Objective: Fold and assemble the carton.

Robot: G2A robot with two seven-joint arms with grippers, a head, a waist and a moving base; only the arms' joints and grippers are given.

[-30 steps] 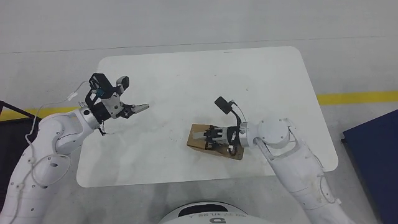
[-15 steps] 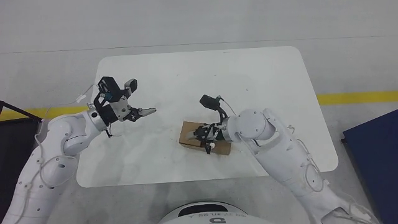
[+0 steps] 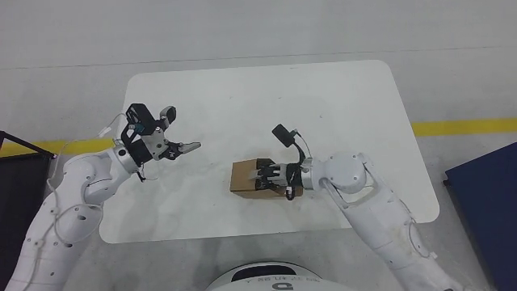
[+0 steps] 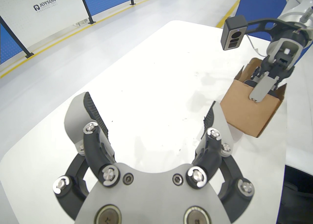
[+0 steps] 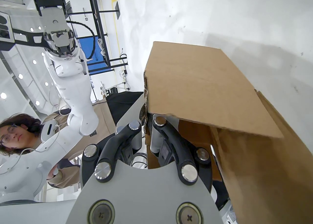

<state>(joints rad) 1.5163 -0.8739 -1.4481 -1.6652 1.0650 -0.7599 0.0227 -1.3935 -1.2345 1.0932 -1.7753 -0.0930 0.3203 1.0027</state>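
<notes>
Top view puts the left gripper [image 3: 188, 146] at the left, held above the white table [image 3: 323, 97]. Its jaws are spread wide with nothing between them. The left wrist view confirms this: bare tabletop lies between the ribbed pads [image 4: 94, 112] of the left gripper [image 4: 149, 105].

Ahead of that gripper and toward the robot's right, well apart from it, stands the brown cardboard carton [image 3: 249, 178]. From the left wrist view the carton [image 4: 247, 110] is already opened into a box shape. Its mouth faces sideways, toward the right gripper, and short flaps stand at its corners.

Farthest right, the right gripper [image 3: 271, 179] is at the carton's rim. In the left wrist view the right gripper [image 4: 256, 86] has one silver finger down the outside of the near wall, and the other finger appears to sit inside. The right wrist view shows the right gripper [image 5: 146, 115] closed onto the edge of a cardboard wall. The rest of the carton [image 5: 200, 80] extends away from the fingers and rests on the table.

The step in hand looks like holding the erected carton square, with the flaps not yet folded.

The next move probably falls to the right gripper. To help, the free left gripper would need to cross the gap to the side of the carton away from the right gripper's hold and press a flap inward. The right gripper's pinch would have to stay firm enough to stop the light box sliding or collapsing. Which flap should go first cannot be told from these views.
</notes>
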